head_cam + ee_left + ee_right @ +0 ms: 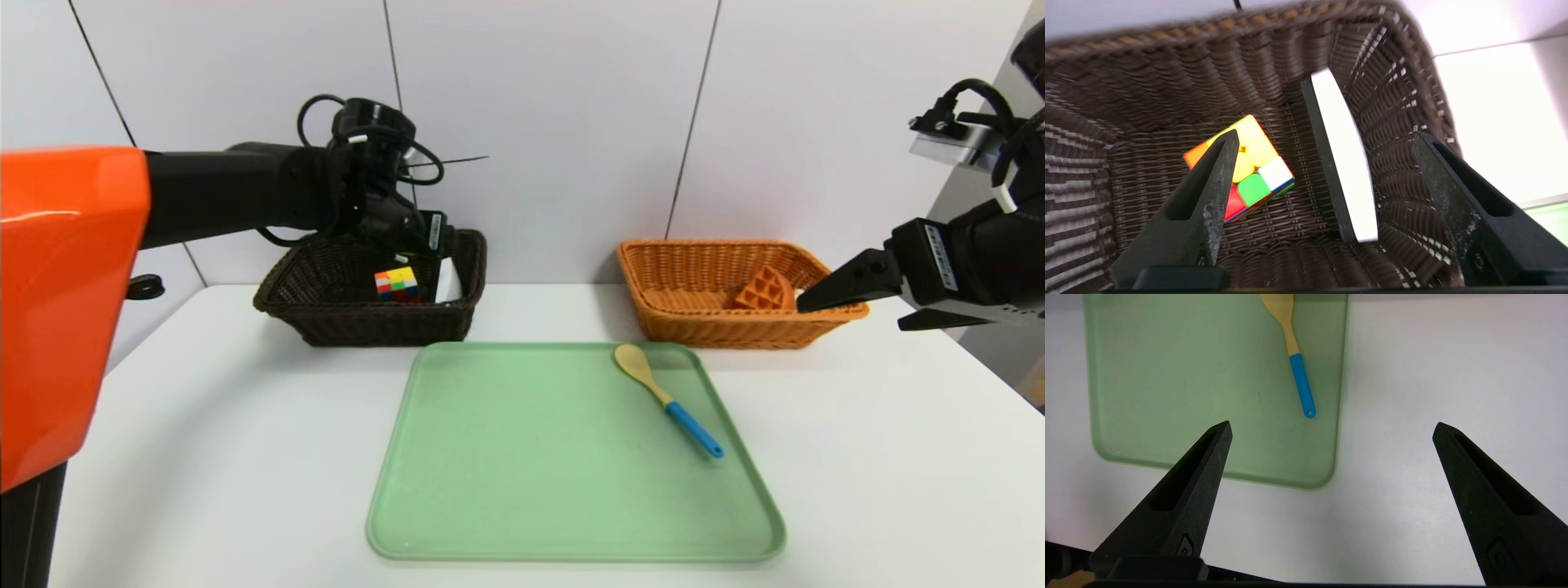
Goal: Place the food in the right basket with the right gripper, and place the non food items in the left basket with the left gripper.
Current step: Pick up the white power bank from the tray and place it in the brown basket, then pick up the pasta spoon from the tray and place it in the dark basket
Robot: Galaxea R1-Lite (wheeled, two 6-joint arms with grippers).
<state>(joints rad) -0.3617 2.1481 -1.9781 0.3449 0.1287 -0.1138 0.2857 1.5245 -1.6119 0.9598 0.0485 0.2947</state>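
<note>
Dark wicker of the left basket [326, 314] half hides the left gripper [1327, 143], spread wide above a puzzle cube [396, 283] and a white flat item (unidentifiable) [1345, 163]. The right gripper [849, 298], wide and empty, hovers beside the orange basket [694, 322] holding a waffle [763, 290]. A spoon [665, 398] lies on the green tray [457, 523] on the white table [898, 457].

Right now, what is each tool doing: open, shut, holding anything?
Left tool: open, empty, over the dark brown wicker basket.
Right tool: open, empty, beside the orange wicker basket.
</note>
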